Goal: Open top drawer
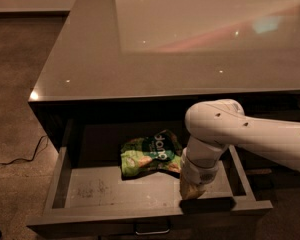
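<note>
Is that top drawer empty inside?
No, a green snack bag lies in the top drawer, and the gripper reaches down near its front wall.

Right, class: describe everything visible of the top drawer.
The wide, shallow top drawer stands pulled well out beneath the glossy grey countertop. Its inner walls and floor look pale grey, and a small metal bar handle shows on its front. A crumpled green snack bag lies on the floor near the back. The robot's gripper sits at the front wall, right of centre.
</note>
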{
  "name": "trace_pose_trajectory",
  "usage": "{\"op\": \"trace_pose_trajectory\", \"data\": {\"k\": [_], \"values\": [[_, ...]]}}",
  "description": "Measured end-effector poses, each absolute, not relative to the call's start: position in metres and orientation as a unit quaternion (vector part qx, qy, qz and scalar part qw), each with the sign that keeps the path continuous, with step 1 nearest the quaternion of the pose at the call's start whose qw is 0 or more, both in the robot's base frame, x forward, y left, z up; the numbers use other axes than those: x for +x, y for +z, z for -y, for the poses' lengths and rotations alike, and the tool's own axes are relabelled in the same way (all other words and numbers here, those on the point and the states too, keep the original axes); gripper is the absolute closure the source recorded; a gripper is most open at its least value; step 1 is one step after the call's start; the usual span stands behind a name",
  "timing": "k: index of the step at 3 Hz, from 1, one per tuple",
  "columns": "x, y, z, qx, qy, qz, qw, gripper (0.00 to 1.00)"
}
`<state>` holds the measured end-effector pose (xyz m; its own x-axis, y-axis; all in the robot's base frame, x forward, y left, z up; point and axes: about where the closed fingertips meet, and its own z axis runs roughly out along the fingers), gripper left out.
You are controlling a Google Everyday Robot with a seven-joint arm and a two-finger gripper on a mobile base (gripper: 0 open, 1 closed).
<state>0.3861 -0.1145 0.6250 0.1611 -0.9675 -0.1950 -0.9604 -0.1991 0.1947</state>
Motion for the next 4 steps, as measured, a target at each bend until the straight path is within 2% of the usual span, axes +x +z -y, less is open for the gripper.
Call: {"op": "trace_pose_trajectory", "data": {"k": [4], "values": [[0.348,0.642,0.152,0.73,-0.122,0.671,0.052,1.0]]}}
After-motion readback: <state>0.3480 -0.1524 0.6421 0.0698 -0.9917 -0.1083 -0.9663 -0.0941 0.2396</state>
